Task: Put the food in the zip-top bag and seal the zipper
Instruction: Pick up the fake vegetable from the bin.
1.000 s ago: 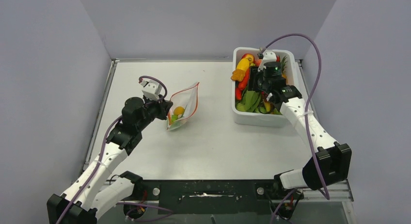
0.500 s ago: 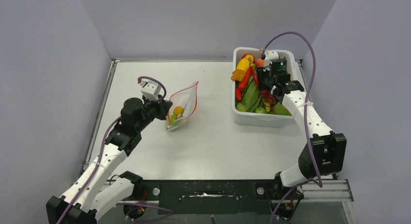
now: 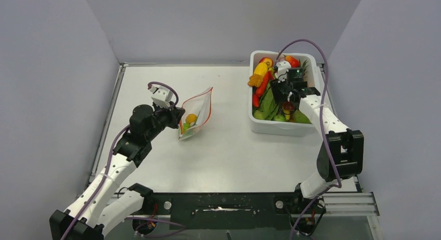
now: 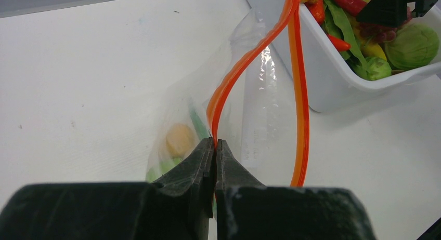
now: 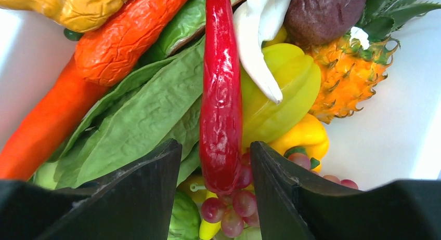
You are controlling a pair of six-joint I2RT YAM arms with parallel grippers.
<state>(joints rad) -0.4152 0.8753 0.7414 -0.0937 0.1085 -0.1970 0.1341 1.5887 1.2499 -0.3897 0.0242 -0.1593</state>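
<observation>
the left gripper (image 4: 215,145) is pressed together on the zipper (image 4: 213,115), holding the bag (image 3: 197,114) mouth open above the table (image 3: 234,151). a yellow piece (image 4: 179,140) and green ones lie inside, just beyond its tips. the right gripper (image 5: 216,157) hangs spread in the tub (image 3: 271,128), one finger on each side of the chili (image 5: 221,84), not touching it.

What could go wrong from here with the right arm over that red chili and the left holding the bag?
1. The right fingers straddle the chili near its end, with grapes just beneath. Closing there could catch grapes, or the glossy chili may swing or slip.
2. The left fingers pinch only one strip of the zipper, so the zip-top bag gapes narrowly. A long chili might snag the rim.
</observation>
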